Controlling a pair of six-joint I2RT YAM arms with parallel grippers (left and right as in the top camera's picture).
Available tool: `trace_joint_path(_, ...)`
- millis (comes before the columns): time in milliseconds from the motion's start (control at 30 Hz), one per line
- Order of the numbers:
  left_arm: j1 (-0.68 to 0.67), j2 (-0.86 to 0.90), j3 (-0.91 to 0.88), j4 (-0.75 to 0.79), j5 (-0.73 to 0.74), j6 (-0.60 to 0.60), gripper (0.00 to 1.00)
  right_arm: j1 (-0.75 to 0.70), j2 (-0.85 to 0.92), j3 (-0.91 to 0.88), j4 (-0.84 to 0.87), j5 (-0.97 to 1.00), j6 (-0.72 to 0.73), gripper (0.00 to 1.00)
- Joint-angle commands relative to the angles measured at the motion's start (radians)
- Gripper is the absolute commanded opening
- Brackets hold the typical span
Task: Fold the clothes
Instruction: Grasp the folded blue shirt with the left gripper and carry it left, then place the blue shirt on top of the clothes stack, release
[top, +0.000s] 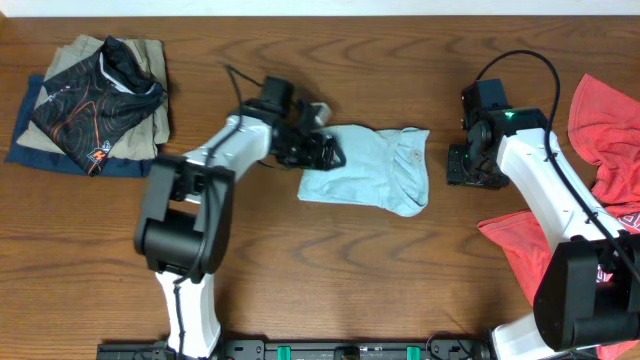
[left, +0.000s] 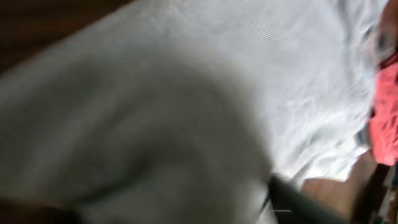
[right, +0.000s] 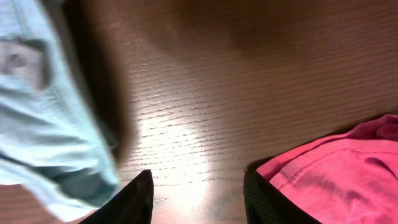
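Pale blue shirt (top: 372, 168) lies folded flat at table centre. It looks thin, floppy and light, likely to sag and slide on wood, so best taken by a hem or corner. Left gripper (top: 318, 150) sits at its left edge; grip cannot be told. Right gripper (right: 199, 198) is spread and empty over bare table (right: 205, 93), beside the shirt. Red shirts (top: 598, 120) lie far right.
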Motion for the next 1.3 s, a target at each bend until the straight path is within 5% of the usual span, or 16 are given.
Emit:
trace_joint_path(0,-0.018,0.019,0.011,0.002,-0.092,0.013,0.06,-0.007,-0.006,0.007,-0.009,0.011,-0.021,0.45)
trace_joint_path(300,0.080,-0.106,0.068,-0.026,-0.538,-0.024,0.06,-0.016,-0.006,0.007,-0.026,0.018,-0.027,0.44)
trace_joint_path(567,0.312,-0.278,0.088,0.081,-0.897,-0.023,0.06,-0.018,-0.006,0.007,-0.027,0.018,-0.028,0.44)
trace_joint_path(800,0.629,-0.318,0.087,0.199,-0.927,-0.026,0.07,-0.018,-0.006,0.007,-0.026,0.018,-0.040,0.44)
trace_joint_path(967,0.829,-0.274,0.087,0.155,-0.918,-0.140,0.13,-0.018,-0.006,0.007,-0.023,0.018,-0.043,0.44)
trace_joint_path(1000,0.858,-0.264,0.087,0.149,-0.903,-0.157,0.17,-0.018,-0.006,0.007,-0.023,0.018,-0.043,0.44)
trace_joint_path(1067,0.912,-0.245,0.086,0.147,-0.820,-0.172,0.43,-0.018,-0.006,0.007,-0.023,0.018,-0.043,0.44)
trace_joint_path(1167,0.967,-0.224,0.086,0.148,-0.689,-0.171,0.94,-0.018,-0.006,0.007,-0.023,0.018,-0.043,0.45)
trace_joint_path(1267,0.991,-0.220,0.086,0.148,-0.641,-0.171,0.98,-0.018,-0.006,0.007,-0.023,0.018,-0.043,0.45)
